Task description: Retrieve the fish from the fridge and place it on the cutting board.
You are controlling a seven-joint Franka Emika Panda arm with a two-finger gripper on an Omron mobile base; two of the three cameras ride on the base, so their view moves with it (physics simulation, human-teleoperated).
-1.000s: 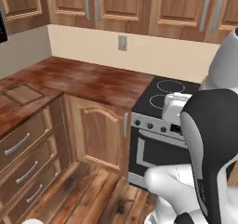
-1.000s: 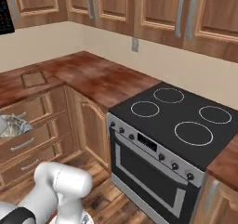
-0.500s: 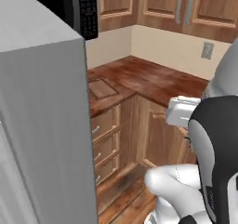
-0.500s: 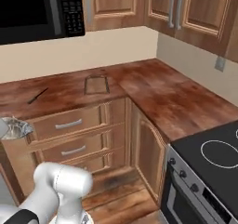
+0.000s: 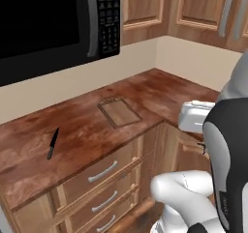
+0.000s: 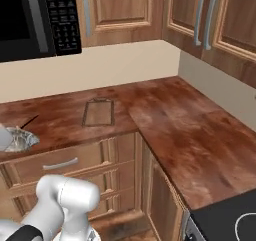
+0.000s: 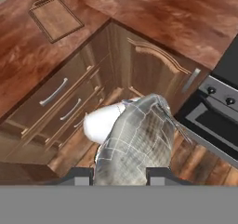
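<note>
The fish (image 7: 137, 135), a pale grey-white lumpy body, sits between my dark fingertips in the hand view, with my gripper (image 7: 119, 174) shut on it above the floor in front of the drawers. The fish (image 6: 19, 139) also shows at the left edge of the right base view. My white hand (image 5: 195, 116) hangs beside the counter corner. The cutting board (image 5: 119, 112) (image 6: 98, 112) (image 7: 56, 17) lies flat and bare on the brown countertop, well apart from the gripper. The fridge is out of view.
A black knife (image 5: 52, 143) (image 6: 27, 121) lies on the counter left of the board. A black microwave (image 5: 48, 24) (image 6: 35, 20) hangs above. Drawers (image 5: 104, 171) run under the counter. The stove (image 7: 218, 102) stands to the right, past the counter corner (image 6: 200, 135).
The whole picture has swung as the base moved: the stove has left the left base view, the grey fridge side is gone, and the microwave and board counter now face me. The fish stays gripped.
</note>
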